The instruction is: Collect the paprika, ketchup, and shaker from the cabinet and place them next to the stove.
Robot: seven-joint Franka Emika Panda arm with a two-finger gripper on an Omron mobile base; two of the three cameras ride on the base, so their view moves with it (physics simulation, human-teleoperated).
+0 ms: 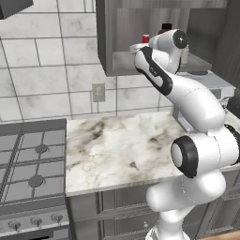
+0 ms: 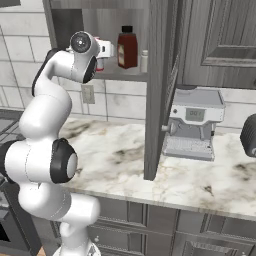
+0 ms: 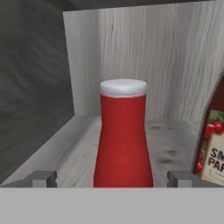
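Hand view looks straight at the ketchup (image 3: 123, 135), a red bottle with a pale cap, standing upright on the cabinet (image 3: 144, 61) shelf. It sits centred between the two finger tips (image 3: 43, 178), which stand spread wide to either side of its base with clear space on both sides, so the gripper (image 3: 111, 179) is released and grips nothing. Whether the tips have drawn level with the bottle or lie just short of it cannot be told. At the right edge of that view is the paprika (image 3: 214, 140), just beside the ketchup, its pale label partly cut off.

From the right base view, the arm rises from the lower left, bends at the elbow and reaches up and forward, with the hand held level at the shelf opening. The ketchup (image 2: 100, 62) is mostly hidden behind the hand; the paprika (image 2: 127, 47) stands to its right, and the small pale shaker (image 2: 144, 61) further right near the cabinet's side wall.

In the left base view, the wrist covers the shelf front, with the ketchup (image 1: 146, 39) cap peeking above it. The stove (image 1: 30, 164) lies at the lower left, beside the marble counter (image 1: 122, 145).
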